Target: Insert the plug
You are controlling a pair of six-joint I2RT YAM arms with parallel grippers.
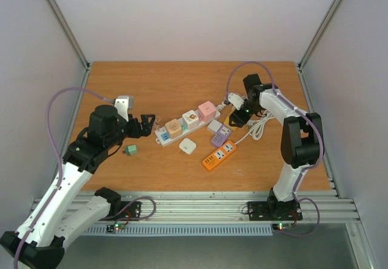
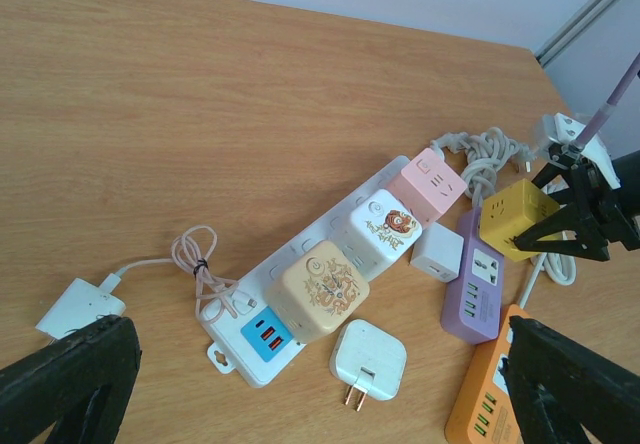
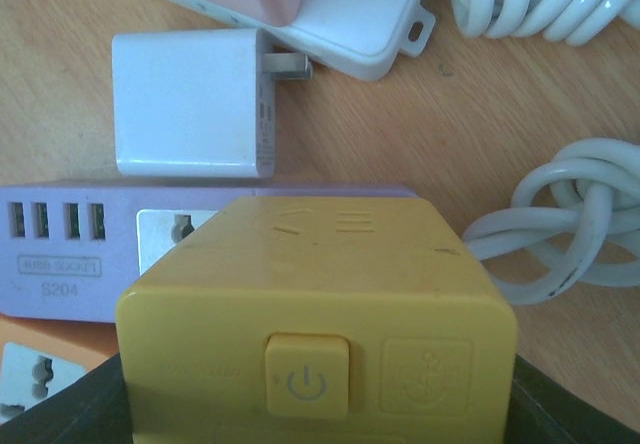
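A: Which tool has the plug?
B: The right tool (image 1: 237, 118) is clamped on the yellow cube plug (image 3: 315, 314), with the power button facing the wrist camera
A: Where does the socket lie from it?
B: Right beneath, I judge. In the right wrist view the purple strip (image 3: 60, 234) runs 9 to 3 o'clock under the cube. One socket opening (image 3: 178, 230) peeks out at the cube's 10 o'clock corner. The underside is hidden, so I cannot tell whether they touch
A: So the move?
B: Likely a small shift toward 9 o'clock along that axis, then straight down
A: And the left tool?
B: The left tool (image 1: 145, 125) is wide open and empty. In the top view it sits well apart at 9 o'clock, by the white strip (image 1: 161, 137) on the tabletop (image 1: 151, 81), so the right arm is far nearer
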